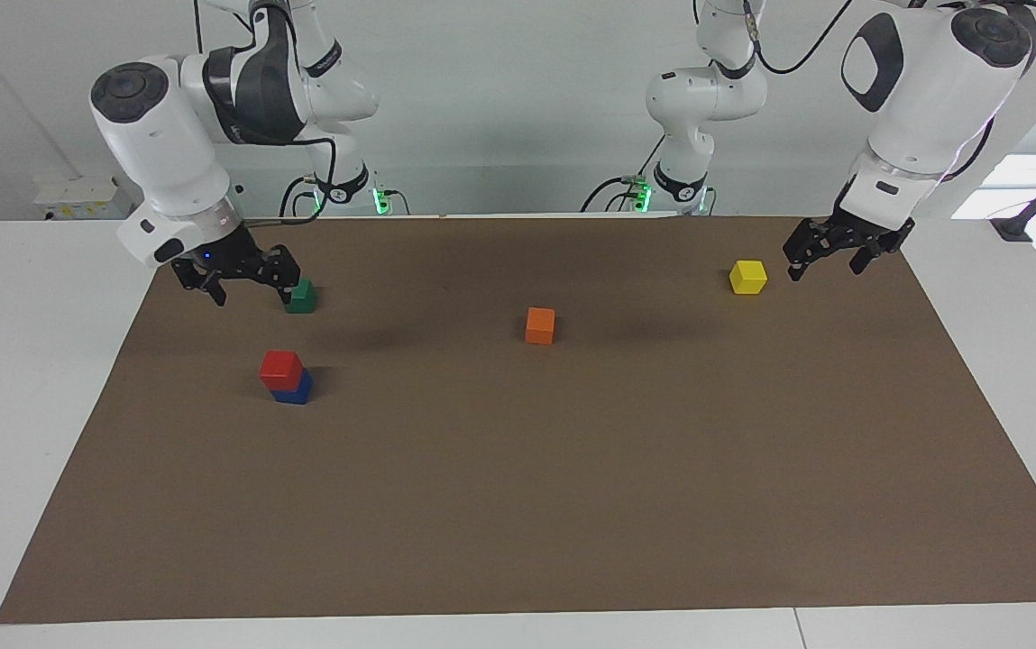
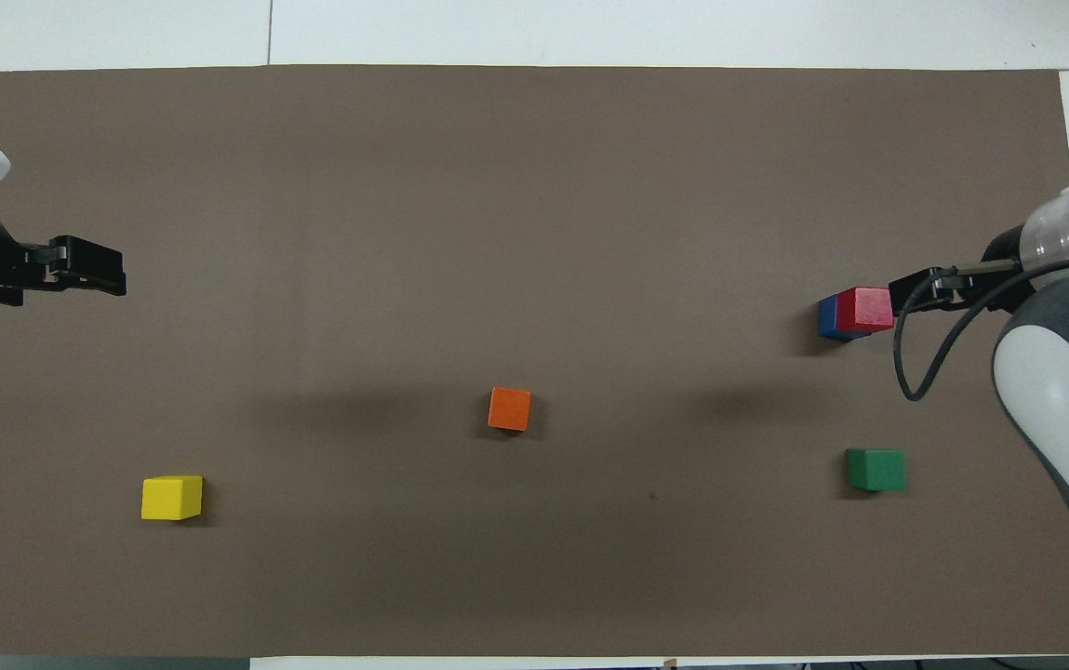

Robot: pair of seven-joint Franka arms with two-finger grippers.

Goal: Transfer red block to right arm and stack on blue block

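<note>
The red block sits on top of the blue block, a little askew, toward the right arm's end of the mat; the stack also shows in the overhead view, red on blue. My right gripper is open and empty, raised above the stack, clear of it; it also shows in the overhead view. My left gripper is open and empty, raised well away from the yellow cube at the left arm's end, and the left arm waits there.
A green cube lies nearer to the robots than the stack. An orange cube lies mid-table. A yellow cube lies toward the left arm's end. All rest on a brown mat on the white table.
</note>
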